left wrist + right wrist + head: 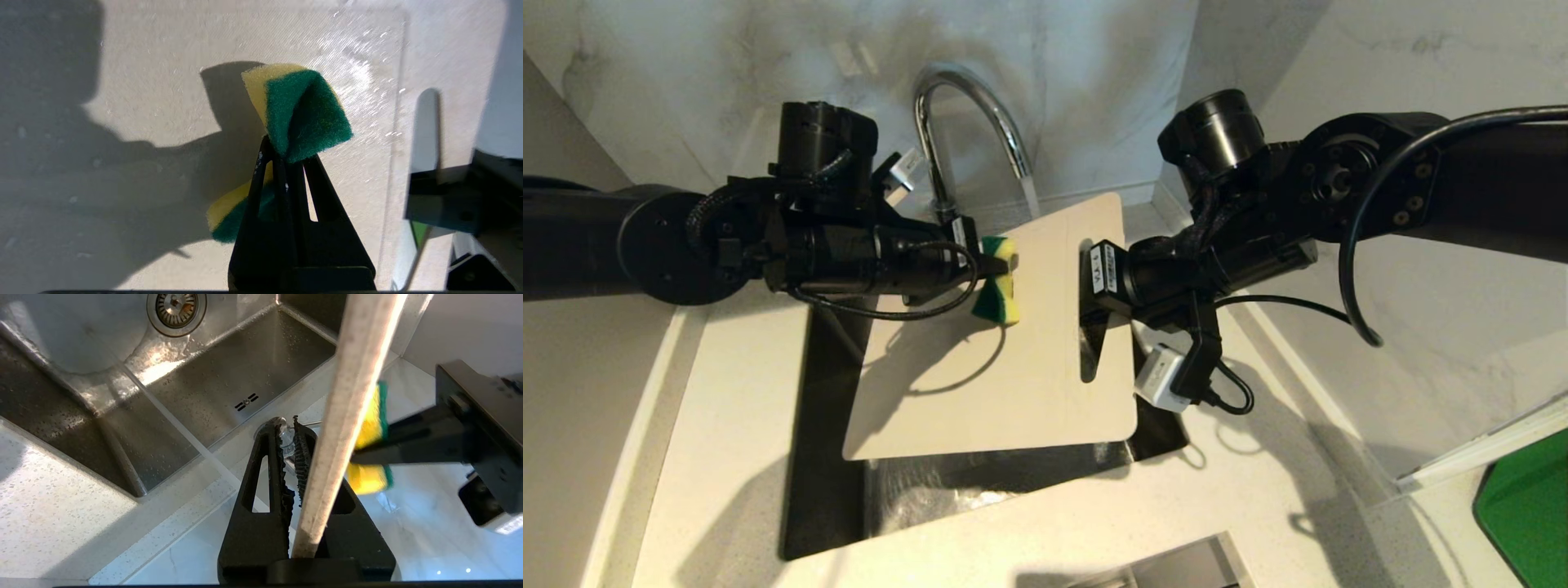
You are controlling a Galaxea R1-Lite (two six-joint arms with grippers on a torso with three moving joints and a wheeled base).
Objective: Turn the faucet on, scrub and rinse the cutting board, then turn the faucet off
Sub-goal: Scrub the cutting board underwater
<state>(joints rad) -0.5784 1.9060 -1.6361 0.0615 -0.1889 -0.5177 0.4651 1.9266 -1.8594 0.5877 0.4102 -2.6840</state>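
Marble-look walls closed in a corner w/ a speckled white bench and a steel sink sunk into it. You'd have seen the faucet arching up at the back, w/ a thin stream of water falling from its spout behind the cutting board into the sink. That board was held over the sink, tilted, slot handle on the robot's right side.

Your right hand was clamped on the board's right edge near the slot; in the right wrist view the board's edge ran between the fingers, closed tight on it. The drain and wet basin showed below.

Your left hand was pinched shut on a yellow-and-green sponge, squashed at the middle so both ends flared out. The sponge sat against the board's upper face, near the far left part. Left wrist view showed droplets on the board just past the sponge. At the far right of the bench lay a bright green flat thing.
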